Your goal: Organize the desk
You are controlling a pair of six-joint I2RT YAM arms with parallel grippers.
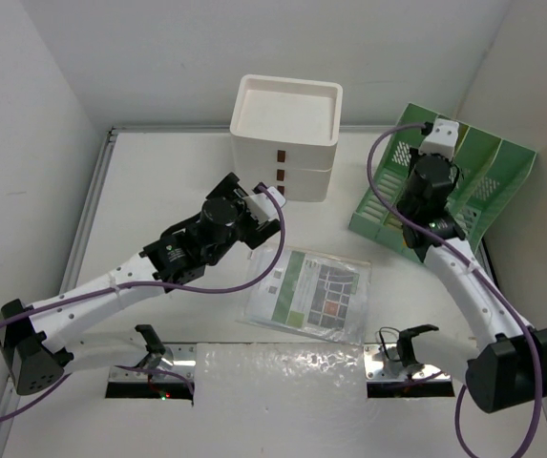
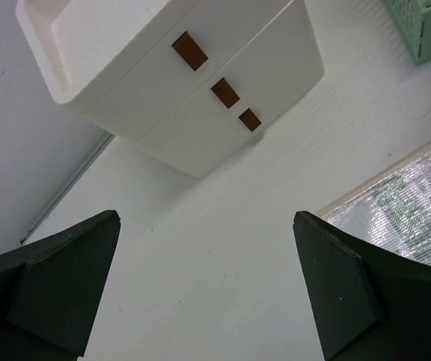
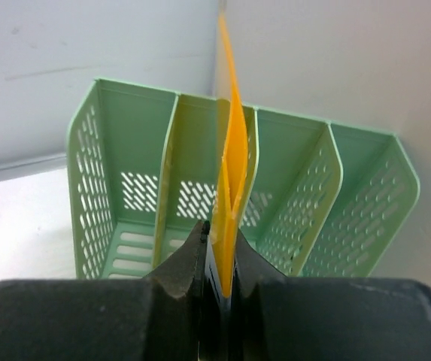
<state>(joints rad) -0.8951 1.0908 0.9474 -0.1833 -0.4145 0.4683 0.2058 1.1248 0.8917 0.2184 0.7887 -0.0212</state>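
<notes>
Desk [image 1: 149,181] fills middle of top view. Right gripper [image 3: 221,265] pinched on yellow folder [image 3: 234,158], lined up with green rack [image 3: 125,188], upper right — not yet released. Left gripper [image 2: 207,259] wide open, empty, facing drawer box [image 2: 200,75]. Sleeved sheet [image 1: 311,291] at centre — likely left to file.

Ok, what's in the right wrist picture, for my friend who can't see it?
The right end effector pinches a thin yellow folder, seen edge-on and standing upright. Behind it is a green slotted file rack with four compartments.
</notes>
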